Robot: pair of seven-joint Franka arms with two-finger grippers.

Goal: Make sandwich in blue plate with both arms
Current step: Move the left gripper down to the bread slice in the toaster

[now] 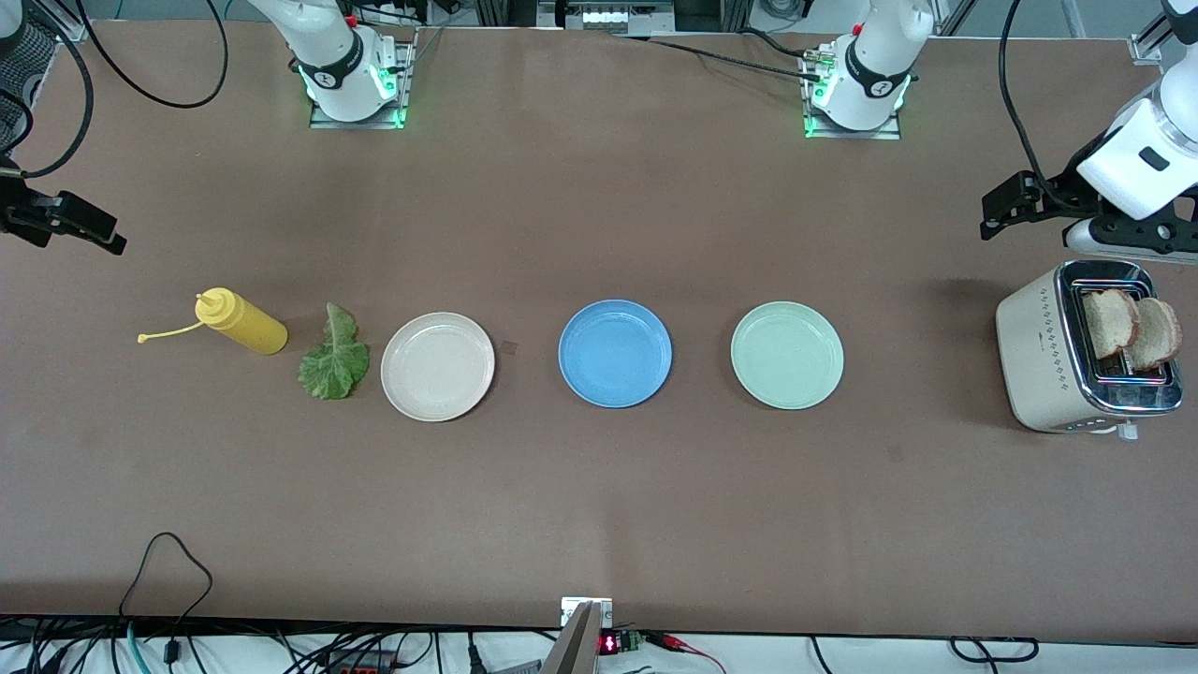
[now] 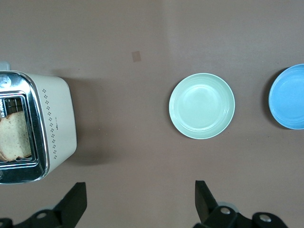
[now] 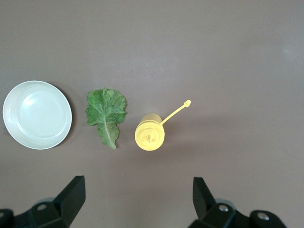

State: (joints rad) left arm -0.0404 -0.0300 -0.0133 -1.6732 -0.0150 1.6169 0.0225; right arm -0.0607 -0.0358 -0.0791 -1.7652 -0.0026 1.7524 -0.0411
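Gaping empty: left gripper (image 2: pixel 137 202), right gripper (image 3: pixel 137 202)

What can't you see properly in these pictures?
- bread slices: lower halves hidden inside the toaster, front view; in the left wrist view the picture edge cuts them off.
- blue plate: left wrist view, cut off by the edge.
- left gripper and right gripper: open, but the wrist views' edges cut off everything past the fingers.
- mustard bottle: seen from above in the right wrist view, sides hidden.
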